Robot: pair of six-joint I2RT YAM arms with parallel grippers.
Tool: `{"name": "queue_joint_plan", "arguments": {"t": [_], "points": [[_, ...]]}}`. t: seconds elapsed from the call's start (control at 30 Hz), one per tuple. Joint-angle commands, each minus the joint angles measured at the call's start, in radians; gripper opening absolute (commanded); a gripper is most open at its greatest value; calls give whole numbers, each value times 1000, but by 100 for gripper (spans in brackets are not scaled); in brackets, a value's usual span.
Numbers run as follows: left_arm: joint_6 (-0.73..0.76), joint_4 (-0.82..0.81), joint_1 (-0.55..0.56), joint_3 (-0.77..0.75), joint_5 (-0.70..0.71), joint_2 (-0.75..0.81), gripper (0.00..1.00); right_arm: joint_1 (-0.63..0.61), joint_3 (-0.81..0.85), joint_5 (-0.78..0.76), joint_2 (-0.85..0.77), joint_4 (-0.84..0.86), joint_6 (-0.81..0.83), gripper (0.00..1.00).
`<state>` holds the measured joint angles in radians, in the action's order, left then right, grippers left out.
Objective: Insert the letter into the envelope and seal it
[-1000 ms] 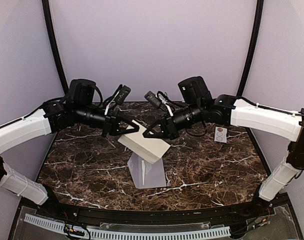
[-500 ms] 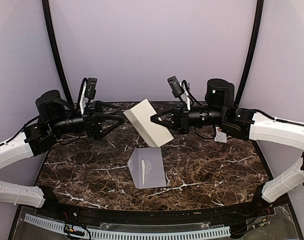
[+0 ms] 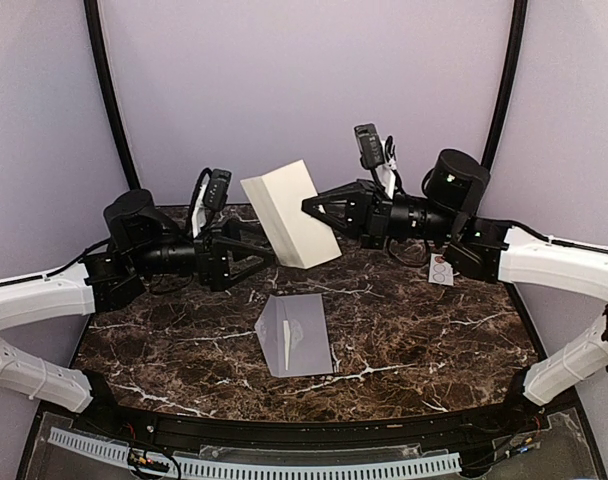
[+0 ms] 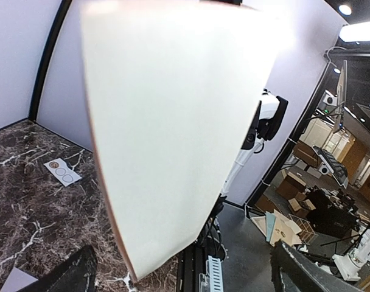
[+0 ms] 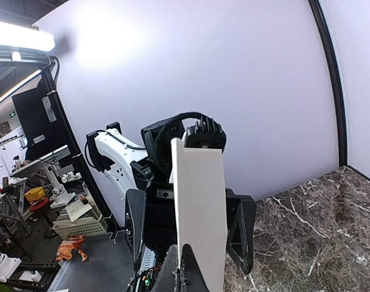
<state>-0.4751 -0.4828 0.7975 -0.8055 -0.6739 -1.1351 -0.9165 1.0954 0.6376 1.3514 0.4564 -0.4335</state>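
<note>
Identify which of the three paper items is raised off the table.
The white letter, pinched in mid-air by the right gripper; the envelope and the sticker sheet lie flat on the table.

The letter (image 4: 173,121) runs past the left wrist view's top edge and masks most of the right arm (image 4: 267,118). On the sticker sheet (image 3: 441,271), the circles are too small to read.

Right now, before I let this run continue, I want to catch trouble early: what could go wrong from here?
The right gripper pinches the letter by one edge only, in the air; it could swing or slip out.
The left gripper is open near the letter's lower corner; closing there might crease it or miss.
The envelope lies flat on the table, held by nothing, so it may slide when the letter is pushed in.
</note>
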Motion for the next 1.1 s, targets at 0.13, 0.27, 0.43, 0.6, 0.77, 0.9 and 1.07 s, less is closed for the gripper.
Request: {"name": "queue_joint_plan", "arguments": {"t": [0.13, 0.27, 0.43, 0.6, 0.77, 0.9, 1.07], "points": [[-50, -205, 33, -64, -72, -70, 90, -11, -14, 42, 30, 132, -55, 0], [-78, -256, 35, -66, -84, -93, 63, -11, -15, 43, 41, 137, -58, 0], [-77, -286, 35, -45, -39, -72, 36, -12, -27, 30, 46, 147, -63, 0], [-83, -299, 35, -22, 4, -53, 16, -11, -39, -18, 33, 145, -58, 0], [-72, -244, 35, -21, 62, -47, 7, -12, -47, -91, 18, 114, -44, 0], [-57, -192, 35, -21, 111, -46, 1, -12, -53, -186, -6, 39, -6, 0], [-44, -135, 35, -21, 174, -53, 0, -10, -46, -193, -12, -22, 12, 0]]}}
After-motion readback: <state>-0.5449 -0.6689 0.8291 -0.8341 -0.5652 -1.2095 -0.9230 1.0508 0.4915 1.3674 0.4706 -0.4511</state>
